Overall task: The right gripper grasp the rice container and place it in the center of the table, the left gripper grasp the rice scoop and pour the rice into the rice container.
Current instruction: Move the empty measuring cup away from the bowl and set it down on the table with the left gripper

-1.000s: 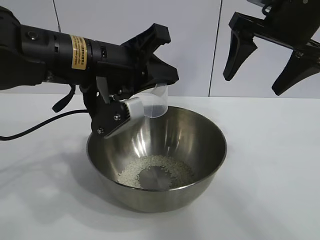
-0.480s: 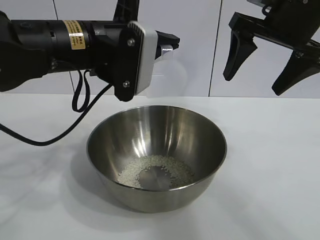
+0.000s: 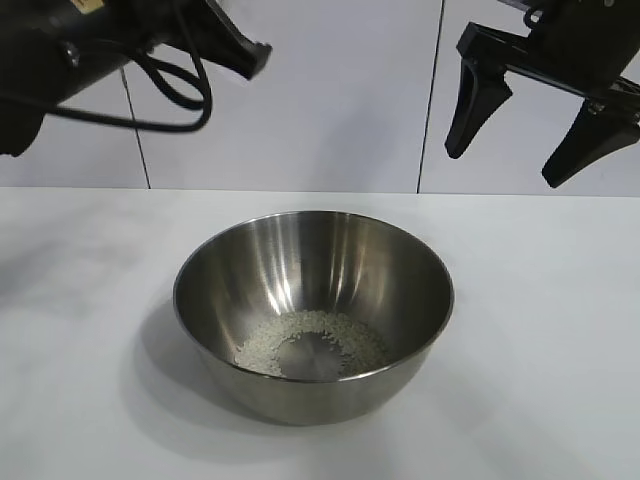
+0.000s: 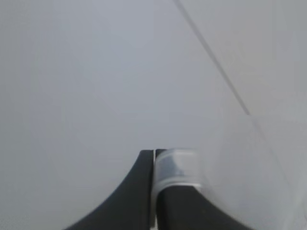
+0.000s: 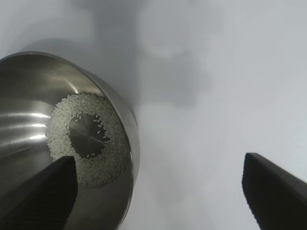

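The main risk from here is the small translucent frosted plastic rice scoop (image 4: 176, 170) slipping: the left gripper (image 4: 154, 191) pinches only its short tab handle between clenched black fingers, and the cup body hangs off to one side, so a quick swing or a hard set-down could twist it loose and send it onto the white desk (image 3: 80, 300). Stray grains left in the cup could also scatter over the desk if it is tilted away from the bowl. Whether any grains remain in it cannot be told.

The large round shiny stainless-steel rice container (image 3: 313, 315) sits on the desk well below the left gripper and off to its side, and below the right gripper (image 3: 545, 115), slightly to one side. The white rice (image 3: 310, 340) lies in a ring on its bottom, so the pour looks done. A second risk is the right gripper coming down carelessly: one of its fingers shows over the bowl's rim in the right wrist view, and a descent could knock the bowl and spill it.

The left arm is raised high at the exterior view's upper left, its gripper pointing roughly level toward the back wall (image 4: 96, 72). The right gripper hangs above, fingers spread wide and aimed steeply downward, grasping nothing.
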You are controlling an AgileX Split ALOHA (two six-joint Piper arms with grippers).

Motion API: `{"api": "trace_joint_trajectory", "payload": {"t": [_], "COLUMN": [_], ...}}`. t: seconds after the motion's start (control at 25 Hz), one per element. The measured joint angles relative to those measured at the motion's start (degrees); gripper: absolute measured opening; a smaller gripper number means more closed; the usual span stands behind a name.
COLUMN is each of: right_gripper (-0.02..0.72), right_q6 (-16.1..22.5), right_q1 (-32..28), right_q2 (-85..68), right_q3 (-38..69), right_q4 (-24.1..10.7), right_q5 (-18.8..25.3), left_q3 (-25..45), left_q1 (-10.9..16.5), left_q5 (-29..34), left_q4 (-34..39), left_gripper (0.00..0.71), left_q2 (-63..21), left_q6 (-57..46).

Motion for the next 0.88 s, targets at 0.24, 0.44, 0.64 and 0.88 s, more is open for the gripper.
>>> {"api": "trace_joint_trajectory", "payload": {"t": [0.24, 0.44, 0.64, 0.88], "right_gripper": [0.641, 0.641, 0.641, 0.641], "right_q6": [0.00, 0.00, 0.00, 0.00], "right_q1": [0.00, 0.00, 0.00, 0.00], "right_q2": [0.00, 0.00, 0.00, 0.00], "right_q3": [0.00, 0.00, 0.00, 0.00], "right_q4": [0.61, 0.61, 0.74, 0.97], "right_q5": [-0.04, -0.18, -0.59, -1.56], "left_q3": [5.04, 12.88, 19.66, 20.70], "left_q1": [0.96, 5.33, 10.99, 15.26], "left_q5": [-0.65, -0.70, -0.70, -1.08], "left_q4": [-8.30, -7.87, -0.33, 9.14], "left_gripper": [0.003, 0.003, 0.003, 0.003], "left_q2": [-1.20, -1.20, -1.20, 2.39], "left_q6": [-8.53, -13.90, -18.46, -20.21]}}
